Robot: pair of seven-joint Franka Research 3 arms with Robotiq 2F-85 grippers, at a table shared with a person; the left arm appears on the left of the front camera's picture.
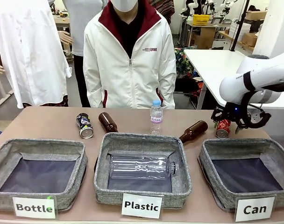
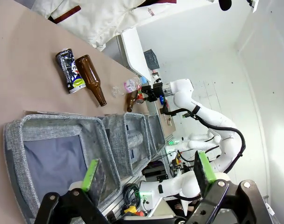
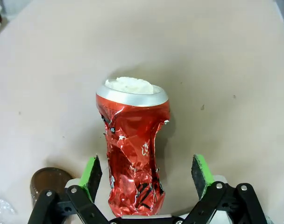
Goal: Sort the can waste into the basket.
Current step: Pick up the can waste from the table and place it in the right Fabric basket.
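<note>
— As we go from the left, how does the left gripper (image 2: 147, 172) stand?

— Spread wide, with nothing between its green pads. The grey bin signed "Bottle" (image 1: 39, 144) lies beyond its fingers.

— And the first can?

— The dark can (image 1: 84, 126) lies on its side on the table (image 1: 48, 121), behind that bin on the person's (image 1: 129, 60) side. A brown bottle (image 1: 107, 122) lies just beside it.

— The middle?

— The "Plastic" bin (image 1: 142, 138) holds a clear bottle (image 1: 141, 167) lying flat. Behind it a small water bottle (image 1: 156, 117) stands upright. To its right a second brown bottle (image 1: 194, 131) lies at an angle near the bin's far corner.

— Then the right side?

— The crushed red can (image 1: 223, 128) lies on the table just behind the "Can" basket (image 1: 244, 144), outside it. The right gripper (image 3: 146, 170) is down over the can with its jaws apart. One pad stands on each side of the can's body, with a gap showing at both, so nothing is clamped. From the front I cannot tell whether the fingertips reach the table. The basket's dark lining shows bare.
</note>
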